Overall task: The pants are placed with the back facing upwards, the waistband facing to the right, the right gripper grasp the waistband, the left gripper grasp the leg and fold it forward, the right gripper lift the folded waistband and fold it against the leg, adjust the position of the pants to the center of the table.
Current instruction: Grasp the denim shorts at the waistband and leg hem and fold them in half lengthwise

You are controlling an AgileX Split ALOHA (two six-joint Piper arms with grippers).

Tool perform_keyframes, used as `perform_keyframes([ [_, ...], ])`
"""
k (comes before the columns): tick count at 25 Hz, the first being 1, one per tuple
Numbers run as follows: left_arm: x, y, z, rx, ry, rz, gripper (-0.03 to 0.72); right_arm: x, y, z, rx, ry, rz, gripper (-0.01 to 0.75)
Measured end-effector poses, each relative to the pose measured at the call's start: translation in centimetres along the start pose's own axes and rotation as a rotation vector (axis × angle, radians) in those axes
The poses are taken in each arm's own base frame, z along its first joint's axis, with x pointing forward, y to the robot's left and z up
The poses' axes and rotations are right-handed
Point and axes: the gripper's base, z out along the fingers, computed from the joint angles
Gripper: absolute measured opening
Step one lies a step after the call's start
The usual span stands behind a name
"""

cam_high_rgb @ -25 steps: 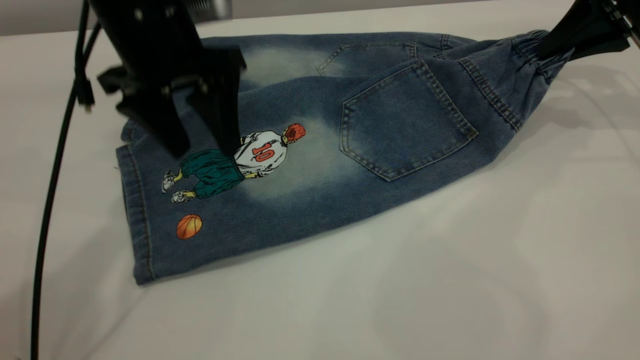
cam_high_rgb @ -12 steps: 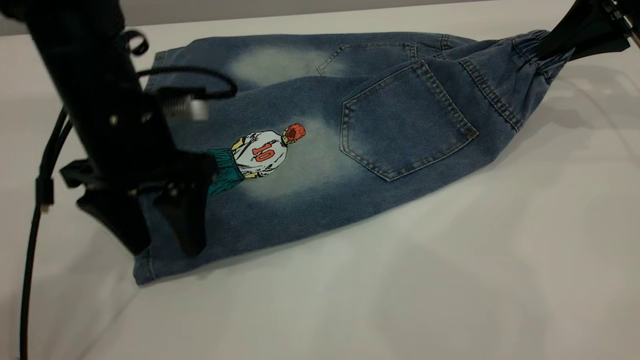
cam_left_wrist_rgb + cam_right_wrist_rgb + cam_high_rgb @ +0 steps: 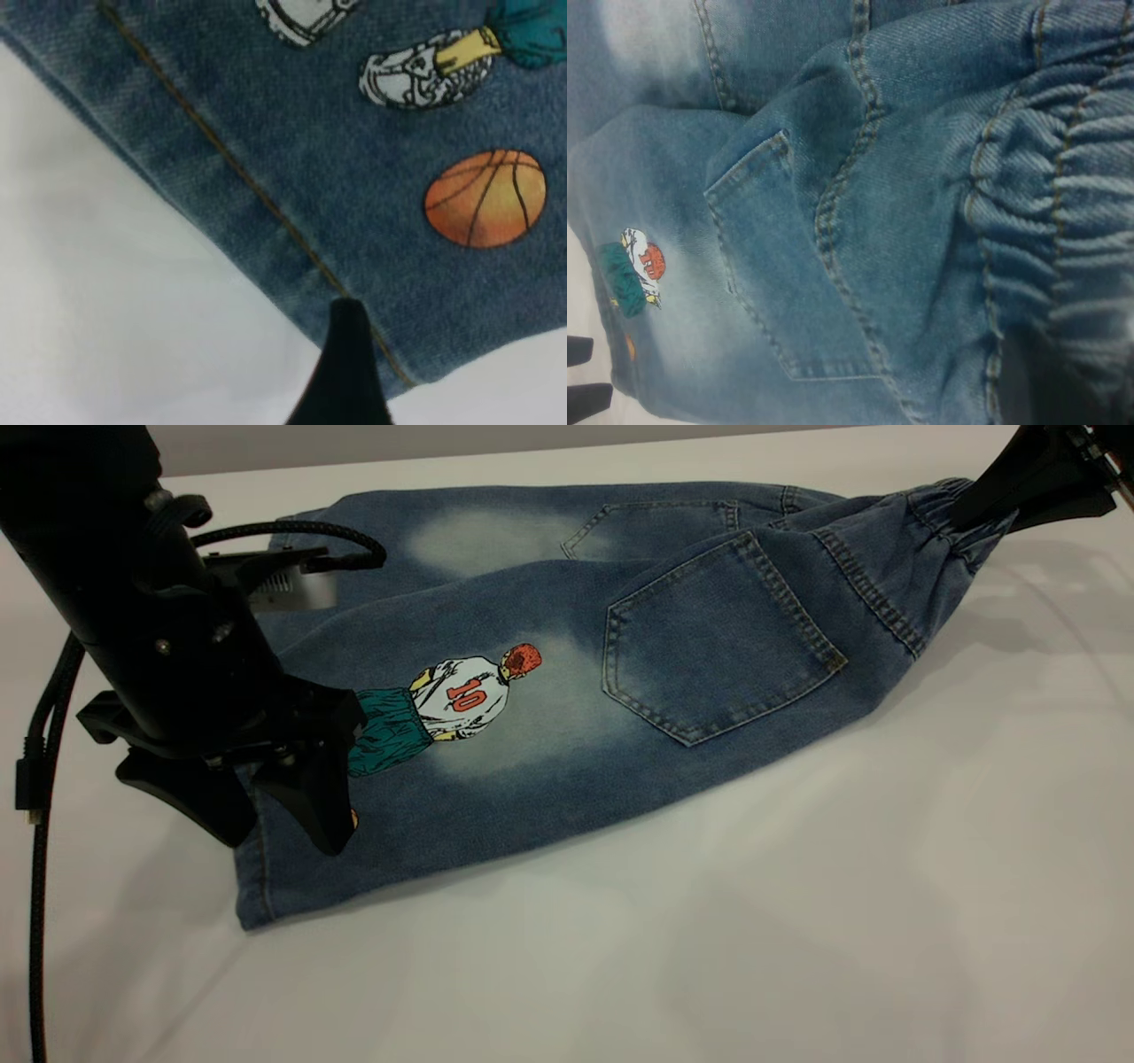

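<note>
2 grippers on these denim pants (image 3: 567, 682), which lie back side up on the white table (image 3: 709, 957), waistband (image 3: 952, 522) at the right. Right gripper (image 3: 974, 509) is clamped on that bunched waistband, holding it a bit off the table. Left gripper (image 3: 279, 824) hangs over the leg hem (image 3: 252, 868), fingers spread apart, near the basketball print (image 3: 485, 197).

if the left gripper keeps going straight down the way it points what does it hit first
Most likely the hem of the pants leg: the left gripper points down at it, fingers open. How high it sits above the cloth is unclear.
</note>
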Motion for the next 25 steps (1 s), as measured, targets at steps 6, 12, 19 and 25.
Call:
perform_keyframes([
  [6, 0.2, 0.1, 0.0, -0.008, 0.021, 0.011, 0.548, 0.0, 0.0, 0.0, -0.001, -0.001, 0.001, 0.033],
  [12, 0.7, 0.3, 1.0, -0.014, 0.053, -0.013, 0.548, 0.0, 0.0, 0.0, -0.001, -0.001, 0.001, 0.034],
  [19, 0.9, 0.6, 1.8, -0.022, 0.049, -0.031, 0.531, 0.0, 0.0, 0.0, -0.001, -0.001, 0.001, 0.036],
  [25, 0.9, 0.6, 1.8, -0.023, 0.044, -0.03, 0.49, 0.0, 0.0, 0.0, -0.002, -0.001, 0.001, 0.039],
])
